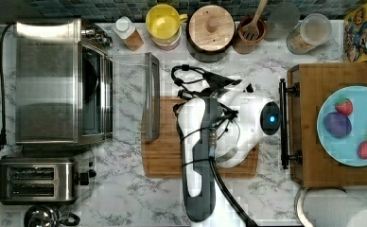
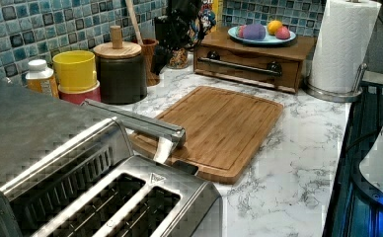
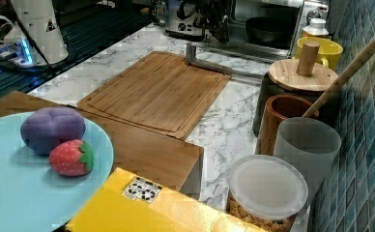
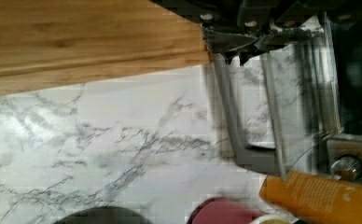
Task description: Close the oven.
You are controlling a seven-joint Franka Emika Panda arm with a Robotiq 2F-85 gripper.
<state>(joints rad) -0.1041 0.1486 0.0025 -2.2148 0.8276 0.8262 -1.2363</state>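
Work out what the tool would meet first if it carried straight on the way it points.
Probably the steel bar handle of the open oven door, just ahead of the tool; depth is unclear.

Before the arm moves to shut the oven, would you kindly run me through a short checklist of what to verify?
1. Oven door is open, folded down flat: ok, still to be closed.
2. Bar handle exposed for pushing: ok, nothing rests on it.
3. Door's swing path upward: ok, the cutting board lies flat beside the handle, in the top view slightly under it.
4. Oven cavity: cannot tell; a dark round item sits inside, clearance unclear.
5. Jaws' state: cannot tell.
6. Bottle and mugs near the door: ok, apart from it.
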